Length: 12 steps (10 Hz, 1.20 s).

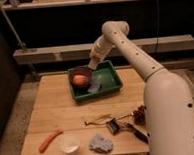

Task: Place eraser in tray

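Our gripper (93, 63) hangs high above the tray, fingers pressed together and holding nothing we can make out. We cannot pick out the eraser for certain; a pale greyish shape lies in the tray beside a dark bowl (80, 74) with an orange fruit (80, 79). On the table (52, 102) near us sit a carrot (50, 140), a white cup (69, 143) and a blue cloth (101, 143).
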Tool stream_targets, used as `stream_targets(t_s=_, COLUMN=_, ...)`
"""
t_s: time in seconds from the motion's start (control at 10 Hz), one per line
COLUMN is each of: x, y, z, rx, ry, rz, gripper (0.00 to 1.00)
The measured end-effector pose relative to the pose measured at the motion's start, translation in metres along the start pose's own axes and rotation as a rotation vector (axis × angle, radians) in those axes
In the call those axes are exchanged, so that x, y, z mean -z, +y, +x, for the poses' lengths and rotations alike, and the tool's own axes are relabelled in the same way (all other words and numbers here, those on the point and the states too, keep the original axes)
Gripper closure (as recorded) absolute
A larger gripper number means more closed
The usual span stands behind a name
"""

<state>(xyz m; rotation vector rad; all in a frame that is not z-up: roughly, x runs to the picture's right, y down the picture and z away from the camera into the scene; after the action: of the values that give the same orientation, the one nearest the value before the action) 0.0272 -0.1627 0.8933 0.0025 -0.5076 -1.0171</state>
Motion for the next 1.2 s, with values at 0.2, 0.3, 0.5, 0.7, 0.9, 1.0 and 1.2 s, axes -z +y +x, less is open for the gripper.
stream_targets(t_s=0.2, x=-0.019, y=0.037, z=0.017, rx=-0.065, ry=0.019, rz=0.002, gripper=0.96)
stream_targets(t_s=0.3, x=-0.021, y=0.051, z=0.019, rx=-0.079, ry=0.021, rz=0.000, gripper=0.96)
stream_targets(t_s=0.5, x=-0.024, y=0.069, z=0.013, rx=-0.077, ry=0.019, rz=-0.013, gripper=0.96)
stream_targets(t_s=0.7, x=-0.038, y=0.074, z=0.002, rx=-0.060, ry=0.000, rz=-0.036, gripper=0.96)
stream_targets(t_s=0.9, x=-0.061, y=0.089, z=-0.007, rx=-0.054, ry=-0.037, rz=-0.078, gripper=0.96)
stream_targets(t_s=1.0, x=-0.070, y=0.092, z=-0.010, rx=-0.048, ry=-0.057, rz=-0.091, gripper=0.94)
stream_targets(t_s=1.2, x=-0.077, y=0.092, z=-0.010, rx=-0.052, ry=-0.085, rz=-0.102, gripper=0.75)
